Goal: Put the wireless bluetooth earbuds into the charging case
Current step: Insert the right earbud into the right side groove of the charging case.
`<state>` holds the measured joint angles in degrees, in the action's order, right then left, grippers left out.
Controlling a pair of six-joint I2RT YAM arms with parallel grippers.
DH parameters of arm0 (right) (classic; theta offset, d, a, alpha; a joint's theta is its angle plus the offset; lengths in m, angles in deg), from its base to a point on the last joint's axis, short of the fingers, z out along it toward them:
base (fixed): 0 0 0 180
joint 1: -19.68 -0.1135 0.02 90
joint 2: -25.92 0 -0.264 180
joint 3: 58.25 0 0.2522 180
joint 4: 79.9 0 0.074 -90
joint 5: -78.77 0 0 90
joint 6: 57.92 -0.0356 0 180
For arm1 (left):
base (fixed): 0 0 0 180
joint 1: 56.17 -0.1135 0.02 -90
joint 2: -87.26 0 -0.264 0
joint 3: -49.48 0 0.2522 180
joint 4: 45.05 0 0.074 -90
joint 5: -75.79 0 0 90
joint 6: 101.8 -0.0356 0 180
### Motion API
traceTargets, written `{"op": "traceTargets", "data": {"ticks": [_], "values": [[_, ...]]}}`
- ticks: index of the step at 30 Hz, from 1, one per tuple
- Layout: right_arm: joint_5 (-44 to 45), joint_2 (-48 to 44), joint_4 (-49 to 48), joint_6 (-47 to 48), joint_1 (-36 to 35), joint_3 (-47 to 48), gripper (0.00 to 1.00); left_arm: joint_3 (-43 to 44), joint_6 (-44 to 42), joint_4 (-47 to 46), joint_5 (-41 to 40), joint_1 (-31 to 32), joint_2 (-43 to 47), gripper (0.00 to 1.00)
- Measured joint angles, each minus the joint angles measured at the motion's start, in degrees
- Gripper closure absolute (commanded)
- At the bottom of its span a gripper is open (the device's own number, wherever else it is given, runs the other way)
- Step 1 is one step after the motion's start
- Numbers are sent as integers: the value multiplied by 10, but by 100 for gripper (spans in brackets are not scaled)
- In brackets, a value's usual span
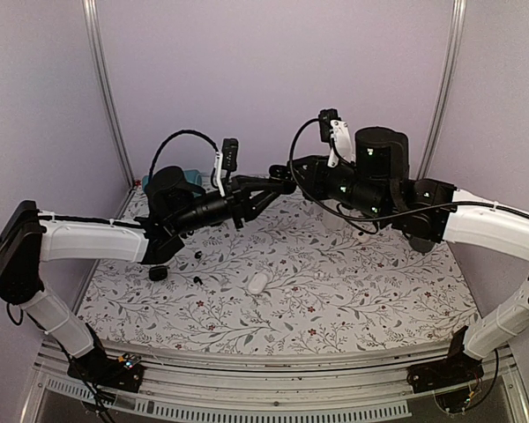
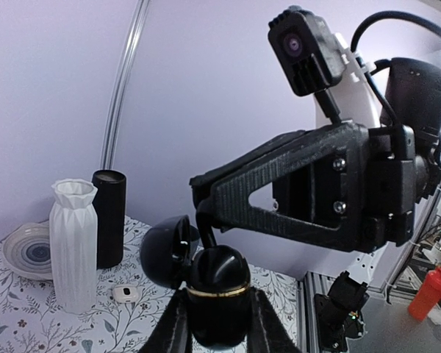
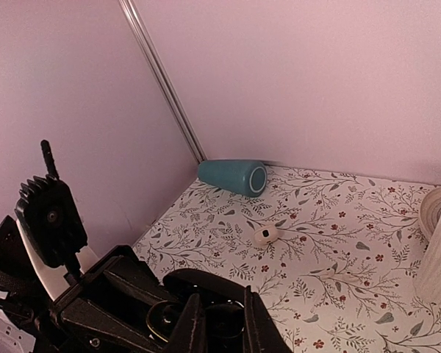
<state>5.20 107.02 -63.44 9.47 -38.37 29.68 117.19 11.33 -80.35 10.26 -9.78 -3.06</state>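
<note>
The black charging case, gold-rimmed, hangs in mid-air with its lid swung open to the left. My left gripper is shut on its lower half. From the right, my right gripper reaches sideways to the case's open mouth, jaws slightly open, with no earbud between them. In the top view both grippers, left and right, meet tip to tip above the table's back middle. Two tiny black earbuds lie on the mat at the left.
A white case and a small black case lie on the floral mat. A teal cup lies on its side by the back wall. A white vase, a black cylinder and a plate stand at the right.
</note>
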Motion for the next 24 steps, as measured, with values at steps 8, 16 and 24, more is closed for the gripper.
{"op": "traceTargets", "data": {"ticks": [8,16,24], "values": [[17,0,9,3,-5,5,86,0,-7,-3,-6,0,0,100],[27,0,22,8,-12,5,86,-1,-8,-3,-12,1,0,100],[13,9,36,9,-12,17,74,-1,-9,-8,-15,1,1,100]]}}
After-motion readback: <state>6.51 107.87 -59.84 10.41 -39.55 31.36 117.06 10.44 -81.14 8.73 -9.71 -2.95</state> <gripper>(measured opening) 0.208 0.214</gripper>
